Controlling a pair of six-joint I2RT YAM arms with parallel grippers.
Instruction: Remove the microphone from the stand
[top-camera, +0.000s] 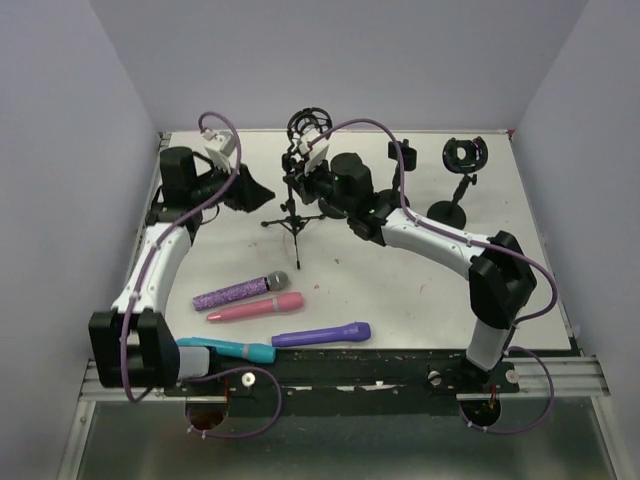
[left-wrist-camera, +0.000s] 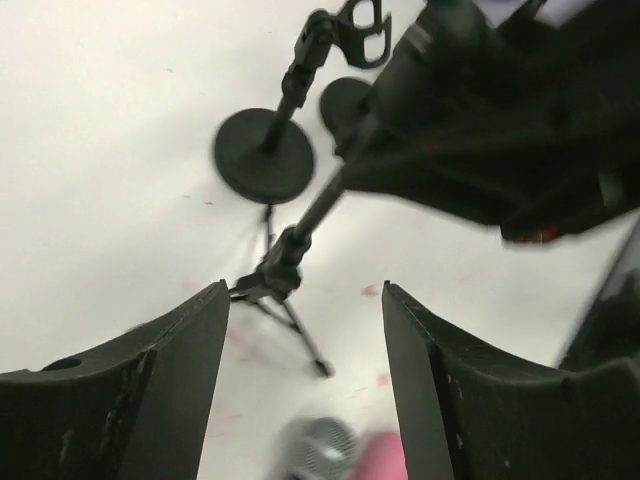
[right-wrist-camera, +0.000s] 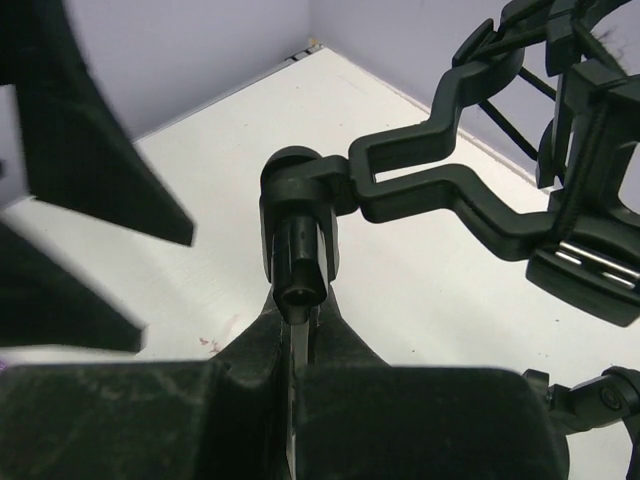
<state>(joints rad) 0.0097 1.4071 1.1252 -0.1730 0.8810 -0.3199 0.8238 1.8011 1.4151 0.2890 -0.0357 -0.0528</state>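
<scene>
From above, the left pincer hangs released just left of the tripod stand. The stand's shock mount looks empty. The right pincer is clenched on the stand's upper stem. Four microphones lie on the near counter, the glitter microphone closest to the legs.

In the left wrist view, the open fingers frame the tripod's hub without touching it. Dropping lower could snag a leg.

In the right wrist view, the grip sits just under the swivel joint. Twisting there could topple the stand onto the microphones.
</scene>
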